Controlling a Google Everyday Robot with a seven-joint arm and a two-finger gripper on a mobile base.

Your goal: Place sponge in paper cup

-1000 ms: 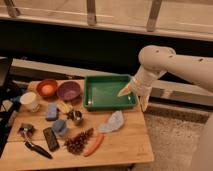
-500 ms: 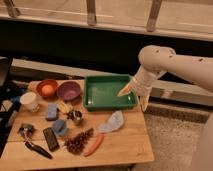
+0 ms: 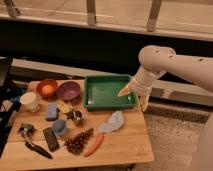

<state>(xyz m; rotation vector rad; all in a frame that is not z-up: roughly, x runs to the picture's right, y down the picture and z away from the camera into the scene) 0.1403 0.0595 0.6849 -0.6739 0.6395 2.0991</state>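
Your two-finger gripper (image 3: 134,98) hovers empty, fingers apart.
Blue rectangular sponge (image 3: 51,111) and white paper cup (image 3: 31,101) sit well to its left.

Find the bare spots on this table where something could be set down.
Free: inside the green tray, and the near corner of the table beside the cloth and carrot. Crowded: the end around the purple bowl, paper cup and sponge. The gripper hangs at the tray's right edge.
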